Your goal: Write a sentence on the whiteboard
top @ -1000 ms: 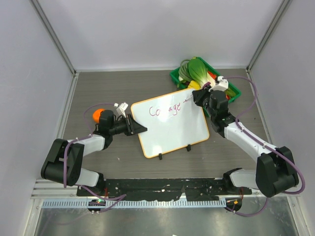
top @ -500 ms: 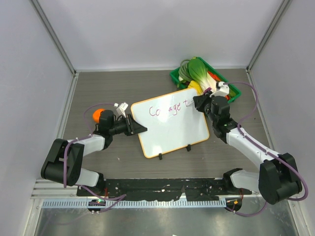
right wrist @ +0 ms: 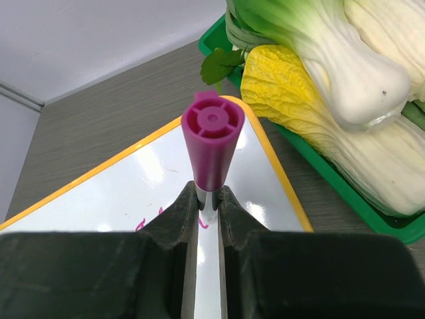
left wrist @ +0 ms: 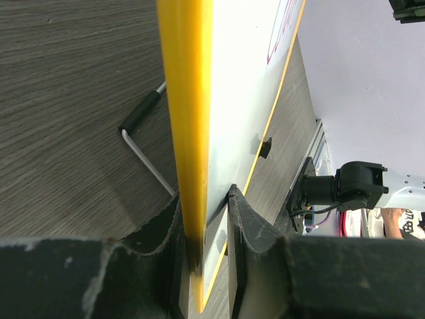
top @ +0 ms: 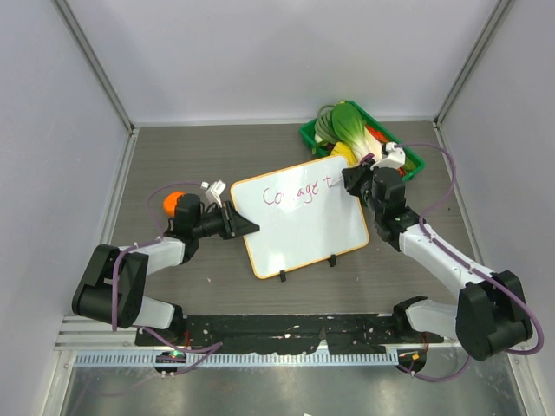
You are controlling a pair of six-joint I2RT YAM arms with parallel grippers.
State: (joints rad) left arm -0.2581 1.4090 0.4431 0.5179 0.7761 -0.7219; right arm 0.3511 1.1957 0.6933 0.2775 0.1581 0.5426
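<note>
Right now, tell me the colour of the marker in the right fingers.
Magenta-purple marker, clearest in the right wrist view.

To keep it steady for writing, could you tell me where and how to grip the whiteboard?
Pinch the whiteboard's orange frame at its left edge, from the left: the panel is thin and flat, clips occupy the near edge, and the right claw holds a marker over the far corner. The left claw grips there.
</note>
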